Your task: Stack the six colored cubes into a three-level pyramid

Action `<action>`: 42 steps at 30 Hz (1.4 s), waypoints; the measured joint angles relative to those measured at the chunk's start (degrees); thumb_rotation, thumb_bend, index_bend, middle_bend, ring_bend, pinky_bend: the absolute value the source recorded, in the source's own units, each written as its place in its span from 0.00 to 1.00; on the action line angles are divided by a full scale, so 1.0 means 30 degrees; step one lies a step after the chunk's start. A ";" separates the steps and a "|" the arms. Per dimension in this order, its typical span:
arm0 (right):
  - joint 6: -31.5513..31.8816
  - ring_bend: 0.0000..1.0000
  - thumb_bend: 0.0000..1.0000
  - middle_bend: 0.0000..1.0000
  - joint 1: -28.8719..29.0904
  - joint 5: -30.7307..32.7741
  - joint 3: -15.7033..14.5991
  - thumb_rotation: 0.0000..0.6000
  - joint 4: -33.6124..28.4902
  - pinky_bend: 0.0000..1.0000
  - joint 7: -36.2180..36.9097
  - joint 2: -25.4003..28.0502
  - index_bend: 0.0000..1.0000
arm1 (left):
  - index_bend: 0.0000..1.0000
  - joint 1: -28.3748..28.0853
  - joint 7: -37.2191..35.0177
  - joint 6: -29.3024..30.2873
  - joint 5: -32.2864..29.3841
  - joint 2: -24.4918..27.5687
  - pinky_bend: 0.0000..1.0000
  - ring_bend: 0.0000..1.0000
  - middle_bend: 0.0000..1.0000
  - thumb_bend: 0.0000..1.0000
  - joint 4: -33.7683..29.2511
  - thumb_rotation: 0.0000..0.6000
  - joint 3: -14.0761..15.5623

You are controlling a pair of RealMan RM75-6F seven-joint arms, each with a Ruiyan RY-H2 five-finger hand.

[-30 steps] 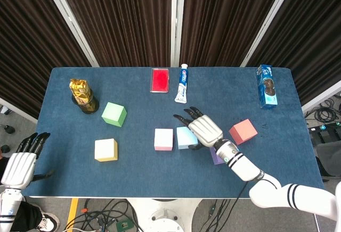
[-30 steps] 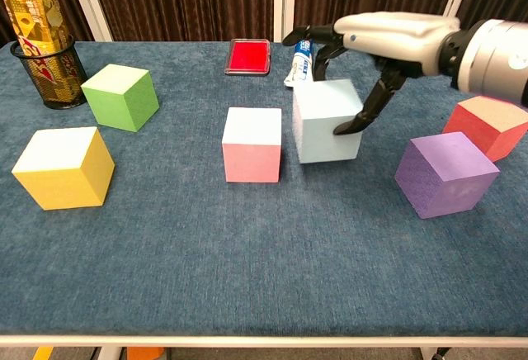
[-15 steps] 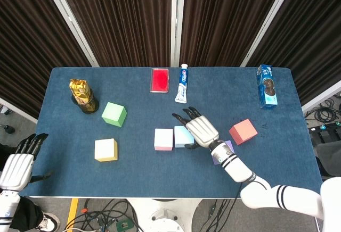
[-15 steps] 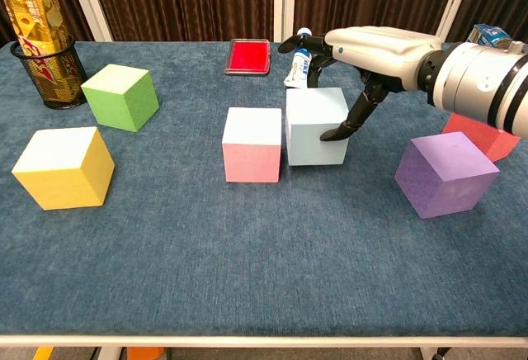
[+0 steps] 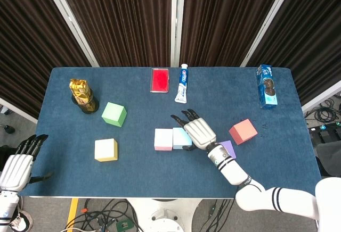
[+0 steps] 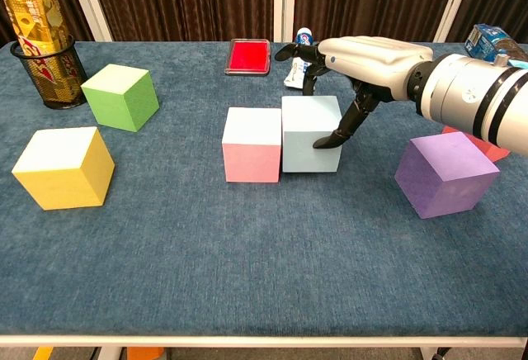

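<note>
The pyramid is barely begun — only the bottom row is taking shape, and nothing is stacked yet. The pink cube (image 6: 252, 155) and the light blue cube (image 6: 311, 134) sit side by side near the middle of the table (image 6: 247, 277), their facing sides touching or nearly so. The right hand (image 6: 363, 67) is at the light blue cube's right side, palm down, with its fingers reaching past the cube toward the far side and only the thumb down against the cube's right, near side; whether it grips or merely pushes cannot be told. A third base cube and both upper levels are left to do. The purple cube (image 6: 445, 174) lies just right of the pair, the red cube (image 5: 243, 131) behind it and largely hidden by the forearm in the chest view. The green cube (image 6: 121, 96) and yellow cube (image 6: 64, 167) stand well apart at the left. The left hand (image 5: 20, 165) hangs off the table's near-left corner, holding nothing, fingers extended and close together. Along the far edge stand a mesh cup with a gold packet (image 6: 37, 38), a flat red box (image 6: 248, 55), a toothpaste tube (image 5: 182, 84) and a blue carton (image 5: 266, 86) — none blocks the building spot.
</note>
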 measured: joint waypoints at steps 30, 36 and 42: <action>0.0010 0.04 0.15 0.43 0.0383 0.1328 -0.0081 1.00 0.0299 0.00 -0.1213 -0.0829 0.00 | 0.05 0.0064 -0.0565 -0.0064 0.0027 -0.0103 0.11 0.00 0.07 0.01 0.0481 1.00 0.0135; -0.0009 0.04 0.15 0.43 0.0430 0.1440 -0.0110 1.00 0.0410 0.00 -0.1311 -0.0948 0.00 | 0.05 0.0043 -0.0588 -0.0095 0.0030 -0.0086 0.11 0.00 0.07 0.01 0.0490 1.00 0.0135; -0.0020 0.04 0.15 0.40 0.0475 0.1541 -0.0133 1.00 0.0521 0.00 -0.1395 -0.1055 0.00 | 0.05 0.0036 -0.0577 -0.0133 0.0009 -0.0094 0.11 0.00 0.07 0.01 0.0497 1.00 0.0139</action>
